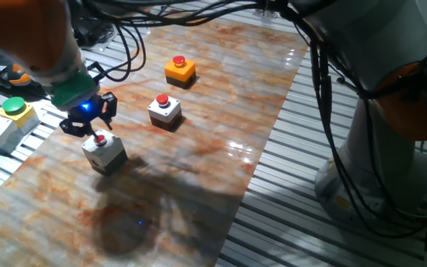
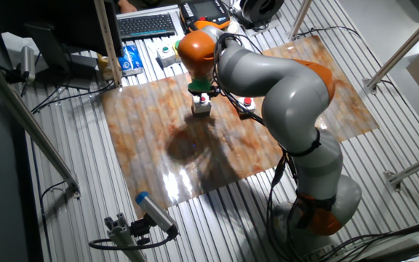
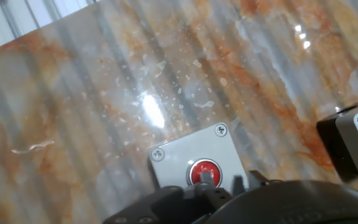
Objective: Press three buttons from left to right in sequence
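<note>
Three buttons stand on the marbled board. The nearest grey-white box (image 1: 106,154) carries a red button (image 1: 101,139); my gripper (image 1: 97,132) is right above it. In the hand view the fingertips (image 3: 207,180) stand slightly apart over the red button (image 3: 197,169) of that box (image 3: 191,152). The middle grey-white box (image 1: 165,111) and the flat orange box (image 1: 180,71) stand farther back, apart from the gripper. From the other fixed view the gripper (image 2: 204,93) sits over the same box (image 2: 202,108).
A grey box with a green button and yellow top (image 1: 7,117) stands off the board's left edge on the slatted table. Black cables (image 1: 128,44) hang over the back. The arm's base (image 1: 380,170) stands at right. A keyboard (image 2: 148,25) lies behind the board.
</note>
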`<state>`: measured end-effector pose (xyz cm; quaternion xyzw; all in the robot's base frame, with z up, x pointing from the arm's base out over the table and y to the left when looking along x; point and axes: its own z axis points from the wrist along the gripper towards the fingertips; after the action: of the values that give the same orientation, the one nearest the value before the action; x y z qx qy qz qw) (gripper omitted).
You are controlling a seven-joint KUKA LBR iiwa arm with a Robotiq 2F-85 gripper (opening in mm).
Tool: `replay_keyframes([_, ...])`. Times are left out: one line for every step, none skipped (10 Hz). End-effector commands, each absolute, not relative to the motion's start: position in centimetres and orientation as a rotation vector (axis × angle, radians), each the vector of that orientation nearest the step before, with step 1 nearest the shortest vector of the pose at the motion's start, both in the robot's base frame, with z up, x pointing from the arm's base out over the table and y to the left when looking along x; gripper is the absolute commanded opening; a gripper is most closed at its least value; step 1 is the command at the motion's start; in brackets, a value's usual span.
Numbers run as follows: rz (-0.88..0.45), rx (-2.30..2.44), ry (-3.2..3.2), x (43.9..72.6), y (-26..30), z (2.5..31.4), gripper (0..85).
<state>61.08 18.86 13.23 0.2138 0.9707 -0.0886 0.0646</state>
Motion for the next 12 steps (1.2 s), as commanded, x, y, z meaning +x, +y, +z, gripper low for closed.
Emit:
replay_keyframes([-0.257, 0.642, 2.933, 61.1, 18.7, 13.2, 51.0])
replay_keyframes([-0.240, 0.639, 2.937, 61.2, 18.3, 13.2, 51.0])
replay_keyframes([-0.235, 0.632, 2.939, 61.3, 17.8, 13.3, 51.0])
replay_keyframes([-0.232, 0.629, 2.939, 61.4, 17.5, 13.3, 51.0])
replay_keyframes([-0.237, 0.630, 2.938, 61.4, 17.4, 13.2, 51.0])
replay_keyframes([-0.234, 0.630, 2.940, 61.4, 17.4, 13.2, 51.0])
replay_keyframes([-0.234, 0.630, 2.941, 61.4, 17.5, 13.1, 51.0])
replay_keyframes([-0.237, 0.630, 2.941, 61.4, 17.4, 13.0, 51.0])
replay_keyframes([-0.238, 0.623, 2.942, 61.4, 17.3, 12.9, 51.0])
replay_keyframes([-0.253, 0.620, 2.938, 61.5, 17.3, 12.6, 51.0])
replay_keyframes([-0.253, 0.619, 2.936, 61.5, 17.2, 12.5, 51.0])
replay_keyframes([-0.261, 0.620, 2.934, 61.5, 17.2, 12.5, 51.0])
